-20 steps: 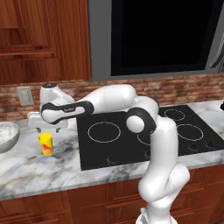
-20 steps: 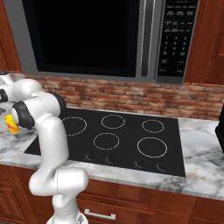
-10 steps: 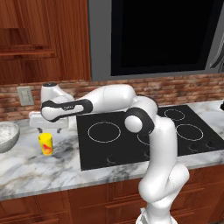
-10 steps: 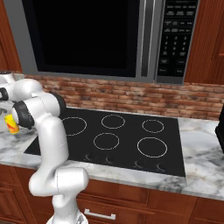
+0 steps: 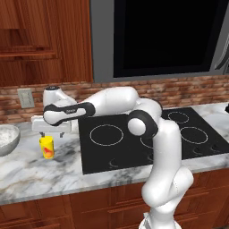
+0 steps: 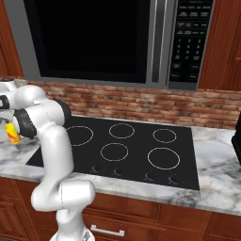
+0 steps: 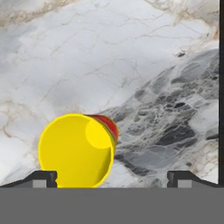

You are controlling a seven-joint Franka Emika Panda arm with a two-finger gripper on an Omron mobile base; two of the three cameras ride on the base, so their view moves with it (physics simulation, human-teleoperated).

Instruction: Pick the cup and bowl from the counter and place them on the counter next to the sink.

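Note:
The yellow cup (image 5: 46,148) with its red blotch stands upright on the white marble counter (image 5: 49,179), left of the cooktop. My gripper (image 5: 50,134) hangs just above the cup, open and holding nothing. In the hand view I look down into the cup (image 7: 76,148). It sits off to the left between the open gripper (image 7: 112,179) tips, close to the left fingertip (image 7: 43,178). The cup (image 6: 12,133) also peeks out at the far left of the right base view. The grey-white bowl (image 5: 6,139) sits at the left edge, apart from the cup. The sink is out of view.
A black glass cooktop (image 5: 147,138) with white rings lies right of the cup. Behind the counter is a brick backsplash with a wall outlet (image 5: 26,98). A microwave (image 6: 117,40) hangs above. A dark object (image 6: 236,141) shows at the right edge.
The hand has sunk slightly toward the cup. The cup and bowl have not moved, and the jaws stay wide.

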